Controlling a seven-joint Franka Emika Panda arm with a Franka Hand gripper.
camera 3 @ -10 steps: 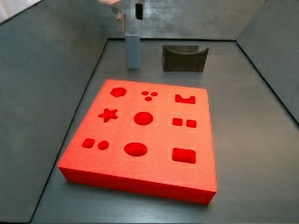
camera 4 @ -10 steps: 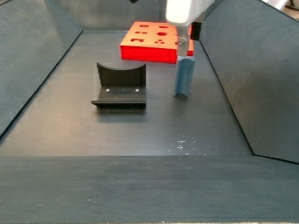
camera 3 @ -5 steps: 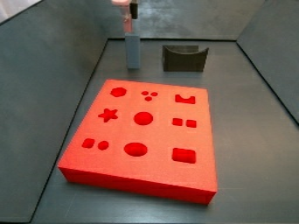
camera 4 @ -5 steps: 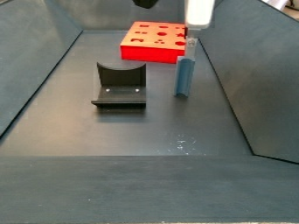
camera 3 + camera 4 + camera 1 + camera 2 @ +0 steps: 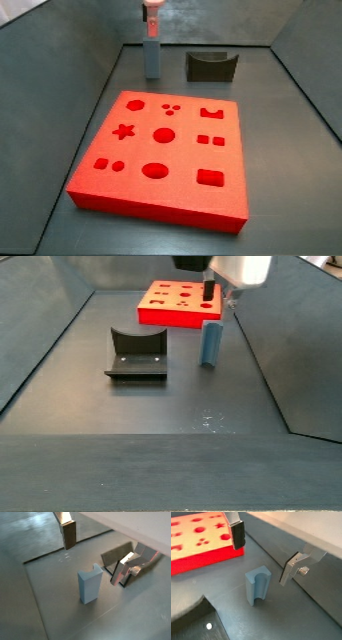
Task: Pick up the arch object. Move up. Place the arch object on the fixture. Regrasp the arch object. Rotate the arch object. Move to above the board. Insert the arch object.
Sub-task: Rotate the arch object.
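**Observer:** What is worrying you?

**Me:** I am hovering the gripper (image 5: 264,551), fingers spread and empty, above the arch object (image 5: 256,587), which is standing upright on the floor. A crooked descent is risking to tip it.

**Observer:** Anything blocking?

**Me:** No; the fixture (image 5: 136,353) and the board (image 5: 177,305) are sitting apart from it

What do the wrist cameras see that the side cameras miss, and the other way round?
Only the wrist views show the gripper's fingers close up, spread apart with nothing between them, above the arch object. Only the side views show the whole board and the fixture with its notch. Both show the arch object standing upright on the floor, ungrasped, with the gripper above it.
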